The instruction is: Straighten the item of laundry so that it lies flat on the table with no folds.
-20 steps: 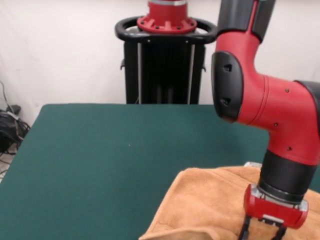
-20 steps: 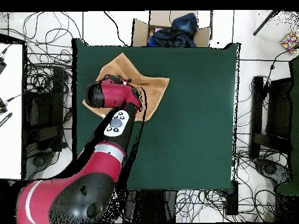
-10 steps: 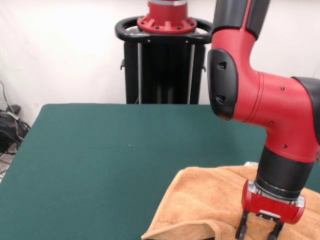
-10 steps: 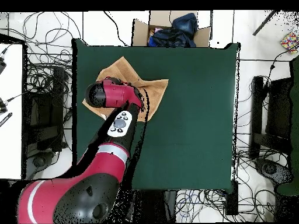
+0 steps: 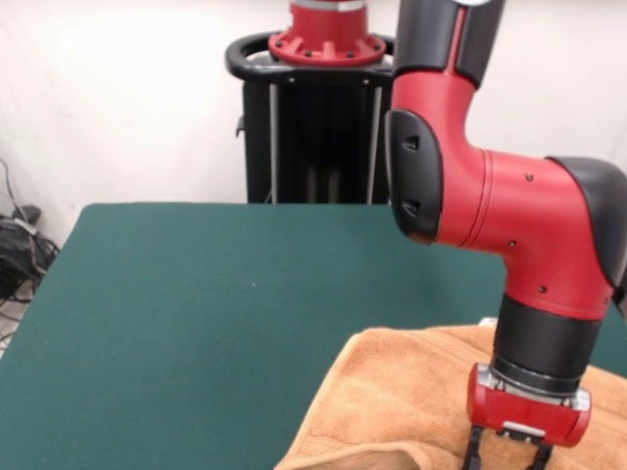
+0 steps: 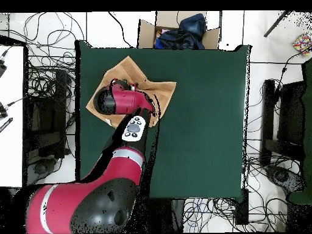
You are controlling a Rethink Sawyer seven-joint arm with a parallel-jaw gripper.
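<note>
The orange-tan item of laundry [image 5: 402, 401] lies at the near right of the dark green table [image 5: 196, 313], with a rolled fold along its front edge. My gripper [image 5: 507, 462] hangs right over it, its two black fingers [image 5: 474, 452] spread apart and open, with their tips cut off by the picture's bottom edge. From overhead the item of laundry [image 6: 159, 91] sits near the table's [image 6: 201, 122] upper left corner. The red wrist [image 6: 125, 100] covers its middle and hides the gripper there.
A cardboard box [image 6: 177, 30] with dark clothes stands beyond the table's top edge in the overhead view. Cables and black stands [image 6: 46, 116] flank the table on the floor. The black pedestal [image 5: 318, 127] rises behind the table's far edge.
The arm has swung a little to the left in the front view and the gripper has shifted slightly at the same height over the towel. The towel's outline looks unchanged.
</note>
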